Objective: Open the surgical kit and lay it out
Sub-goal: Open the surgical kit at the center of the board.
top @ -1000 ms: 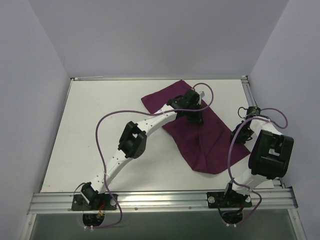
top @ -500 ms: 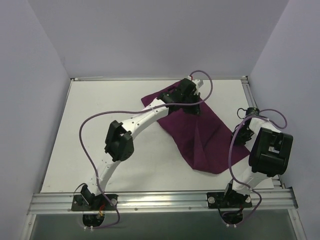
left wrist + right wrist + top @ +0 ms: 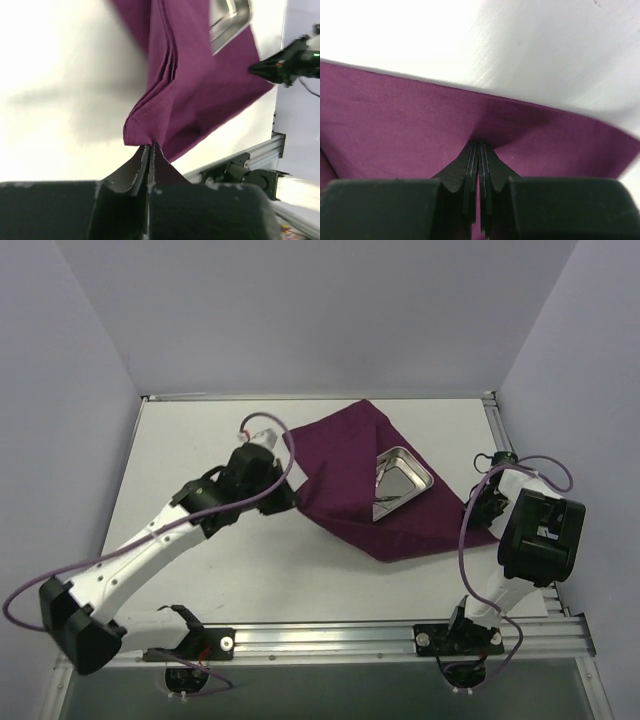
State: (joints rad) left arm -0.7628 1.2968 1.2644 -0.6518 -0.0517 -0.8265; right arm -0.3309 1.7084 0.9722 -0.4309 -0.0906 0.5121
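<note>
1. Left gripper (image 3: pixel 150 147), its jaws pressed together, pinches a bunched corner of the maroon cloth wrap (image 3: pixel 345 465), with several folded layers caught at once. The right gripper (image 3: pixel 480 145) is clamped the same way on the wrap's opposite edge. The wrap lies on the white table (image 3: pixel 200 440), right of centre, spread between the two grips. The biggest risk, as I judge it, is that pulling the grips further apart drags the whole wrap instead of unfolding it, because the stacked layers move together.
2. The steel tray (image 3: pixel 428 478) sits only partly uncovered on the wrap, between the grippers and nearer the right one. A tug or lift at either corner runs under it, so it could slide across the cloth or tip over.
3. Thin fabric held only at the jaw tips could slip free under a sharp pull. A released corner might then flop back over the tray.
4. The instruments are too small to make out from above. If they lie in the tray, any tilt would probably scatter them.
</note>
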